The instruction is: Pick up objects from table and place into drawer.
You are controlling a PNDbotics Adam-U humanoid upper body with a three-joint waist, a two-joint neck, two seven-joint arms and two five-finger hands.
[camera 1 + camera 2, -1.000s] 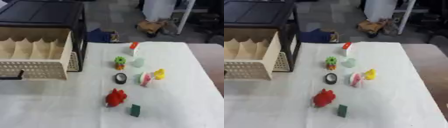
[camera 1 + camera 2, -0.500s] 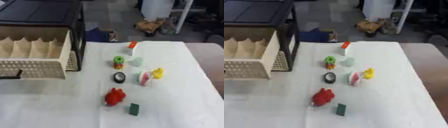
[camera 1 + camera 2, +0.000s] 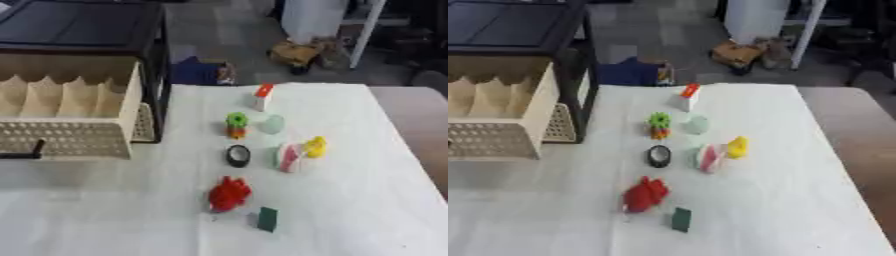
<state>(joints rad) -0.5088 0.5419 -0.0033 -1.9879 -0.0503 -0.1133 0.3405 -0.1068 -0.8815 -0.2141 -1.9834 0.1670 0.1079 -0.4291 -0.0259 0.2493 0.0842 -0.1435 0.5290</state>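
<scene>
Small objects lie in a loose group down the middle of the white table (image 3: 350,210). At the near end are a red lumpy toy (image 3: 229,193) and a dark green block (image 3: 267,219). Beyond them come a black ring (image 3: 237,155), a pink-and-white piece (image 3: 286,157) with a yellow piece (image 3: 315,147) beside it, a green-and-orange toy (image 3: 236,124) and a pale green piece (image 3: 273,124). Farthest is a white-and-red object (image 3: 262,96). The beige drawer (image 3: 66,120) stands pulled out at the left, with dividers inside. Neither hand shows in either view.
The drawer belongs to a black cabinet (image 3: 83,30) at the table's far left. A brown surface (image 3: 424,120) adjoins the table on the right. Boxes and clutter (image 3: 297,50) lie on the floor beyond the far edge.
The whole picture has shifted slightly, so the camera has moved. The objects and drawer keep their places relative to each other.
</scene>
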